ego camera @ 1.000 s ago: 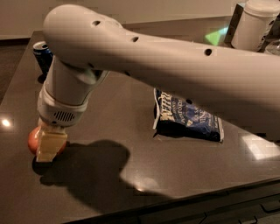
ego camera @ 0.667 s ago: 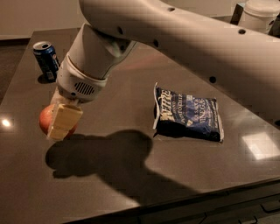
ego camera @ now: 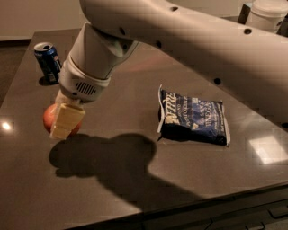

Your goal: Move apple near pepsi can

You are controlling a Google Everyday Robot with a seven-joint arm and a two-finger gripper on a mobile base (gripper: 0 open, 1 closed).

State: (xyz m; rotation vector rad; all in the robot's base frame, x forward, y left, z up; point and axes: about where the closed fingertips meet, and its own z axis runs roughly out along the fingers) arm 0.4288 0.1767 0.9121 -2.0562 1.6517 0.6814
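The apple [ego camera: 48,117], red-orange, is held in my gripper [ego camera: 60,126] at the left of the dark table [ego camera: 225,179]. A pale yellow finger [ego camera: 67,120] covers the apple's front, and its shadow lies below and to the right, so it hangs above the table top. The pepsi can [ego camera: 48,62], dark blue with a silver top, stands upright at the far left of the table, behind the apple and a clear gap away. My grey arm reaches in from the upper right.
A flat dark blue chip bag [ego camera: 193,117] with white lettering lies at the middle right of the table. A white container [ego camera: 269,13] stands at the back right corner. The table's front edge runs along the bottom.
The gripper has lifted the apple off the table and carried it up and slightly right. The arm no longer hides the can.
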